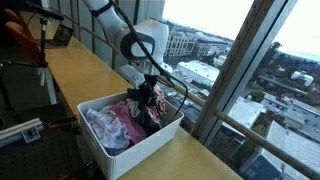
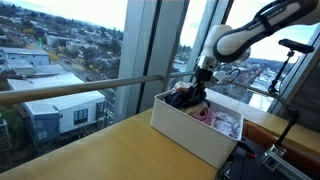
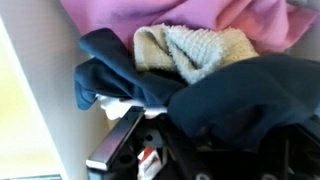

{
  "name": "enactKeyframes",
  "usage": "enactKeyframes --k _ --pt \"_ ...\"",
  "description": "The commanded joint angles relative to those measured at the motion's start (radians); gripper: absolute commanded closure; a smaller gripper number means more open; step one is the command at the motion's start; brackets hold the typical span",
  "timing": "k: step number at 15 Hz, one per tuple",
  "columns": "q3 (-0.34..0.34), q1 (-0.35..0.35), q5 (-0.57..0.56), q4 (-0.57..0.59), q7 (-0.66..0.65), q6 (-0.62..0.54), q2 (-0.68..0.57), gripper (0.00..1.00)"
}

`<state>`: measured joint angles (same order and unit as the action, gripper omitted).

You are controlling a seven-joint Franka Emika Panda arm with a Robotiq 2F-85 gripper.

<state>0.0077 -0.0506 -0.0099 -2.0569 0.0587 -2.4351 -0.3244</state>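
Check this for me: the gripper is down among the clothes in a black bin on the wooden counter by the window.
Wrong in one respect: the bin is white, not black, as both exterior views show. The rest stands: the gripper is down among the clothes in it, on the wooden counter by the window.

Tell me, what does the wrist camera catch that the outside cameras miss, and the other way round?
Only the wrist view: a beige knit cloth, close up. Only the exterior views: the arm and the city outside. Both: the pink cloth and the dark cloth, with the gripper shut on the dark cloth.
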Motion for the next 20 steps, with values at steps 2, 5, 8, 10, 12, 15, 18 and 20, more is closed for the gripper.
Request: enactKeyframes --k 2,5,8,10,12,15,18,20 --pt "0.02 0.053 0.005 -0.039 -0.051 0.038 0.217 1.0" --pt "0.046 0.11 -0.056 -0.008 -0.088 0.022 0.305 1.0" --pt "0.097 0.165 -0.135 0.049 -0.127 0.037 0.364 1.0" --pt "0.141 0.2 -0.179 0.1 -0.157 0.058 0.386 1.0" --pt "0.19 0.236 -0.201 0.168 -0.185 0.106 0.388 1.0" --pt "0.28 0.303 -0.259 0.296 -0.296 0.226 0.307 1.0" --pt "0.327 0.365 -0.293 0.346 -0.395 0.282 0.197 1.0" --pt "0.32 0.395 -0.29 0.346 -0.419 0.292 0.145 1.0"
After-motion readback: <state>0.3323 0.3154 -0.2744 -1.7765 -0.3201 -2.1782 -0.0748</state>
